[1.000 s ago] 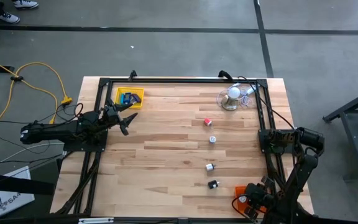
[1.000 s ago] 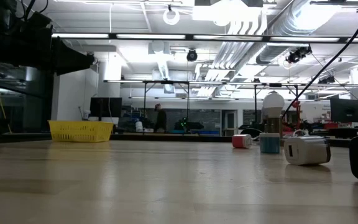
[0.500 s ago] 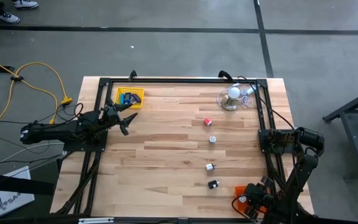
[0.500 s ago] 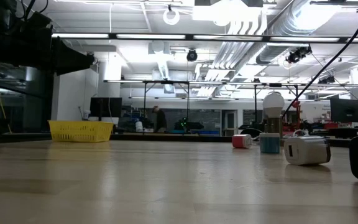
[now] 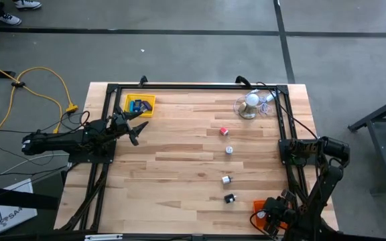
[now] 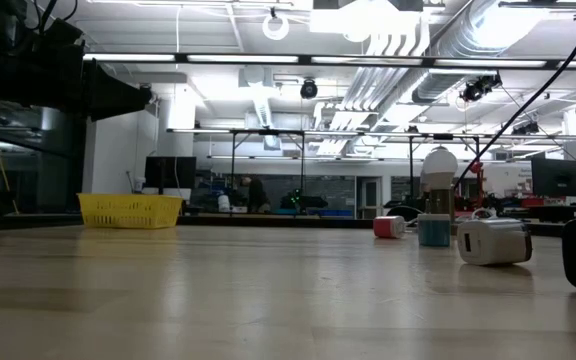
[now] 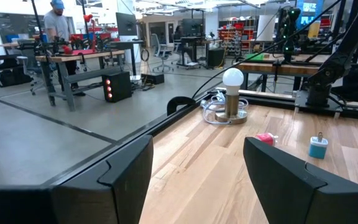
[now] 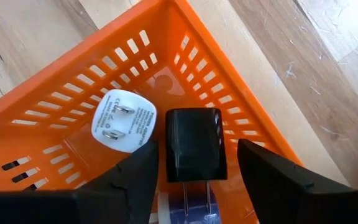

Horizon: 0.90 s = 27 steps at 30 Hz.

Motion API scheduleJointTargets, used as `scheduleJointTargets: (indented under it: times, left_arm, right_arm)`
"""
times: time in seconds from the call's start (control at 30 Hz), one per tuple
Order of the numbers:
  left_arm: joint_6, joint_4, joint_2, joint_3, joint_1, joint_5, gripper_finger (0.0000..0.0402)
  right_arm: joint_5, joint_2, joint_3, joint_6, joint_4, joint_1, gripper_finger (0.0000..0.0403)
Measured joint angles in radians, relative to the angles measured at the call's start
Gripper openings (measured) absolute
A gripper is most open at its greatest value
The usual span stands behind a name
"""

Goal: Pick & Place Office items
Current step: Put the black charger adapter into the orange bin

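My right gripper (image 8: 197,149) hangs open over the orange tray (image 8: 229,74) at the table's near right corner (image 5: 268,215), pointing steeply down. A black plug block (image 8: 193,144) lies between its fingers, prongs toward the wrist, with tray showing on both sides of it. A white plug block (image 8: 124,120) lies beside it on the tray floor. A red bit (image 5: 224,131), a teal-blue bit with a white top (image 5: 228,150), a white bit (image 5: 226,179) and a black bit (image 5: 229,198) rest on the wood. My left gripper (image 7: 197,180) waits open near the yellow tray (image 5: 139,104), which holds blue pieces.
A white ball-shaped object on a stand, with a clear wiry tangle (image 5: 250,104), sits at the far right. A black frame (image 5: 193,86) runs along the table's far edge and down both sides. Bare wood lies between the two arms. People stand in the room beyond.
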<state>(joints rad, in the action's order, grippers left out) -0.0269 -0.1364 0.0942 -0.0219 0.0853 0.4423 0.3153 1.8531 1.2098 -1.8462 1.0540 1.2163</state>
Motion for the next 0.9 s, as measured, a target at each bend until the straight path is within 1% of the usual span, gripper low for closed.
scheduleJointTargets:
  times: [0.2, 0.47, 0.9]
  left_arm:
    - [0.000, 0.000, 0.000, 0.000, 0.000, 0.000, 0.0243]
    - [0.000, 0.000, 0.000, 0.000, 0.000, 0.000, 0.0243]
    - [0.000, 0.000, 0.000, 0.000, 0.000, 0.000, 0.0243]
  right_arm:
    - [0.030, -0.009, 0.000, 0.012, 0.003, 0.000, 0.0203]
    - [0.027, -0.012, 0.000, 0.012, 0.004, 0.000, 0.0203]
    - [0.018, -0.111, 0.001, 0.015, 0.049, -0.019, 0.0203]
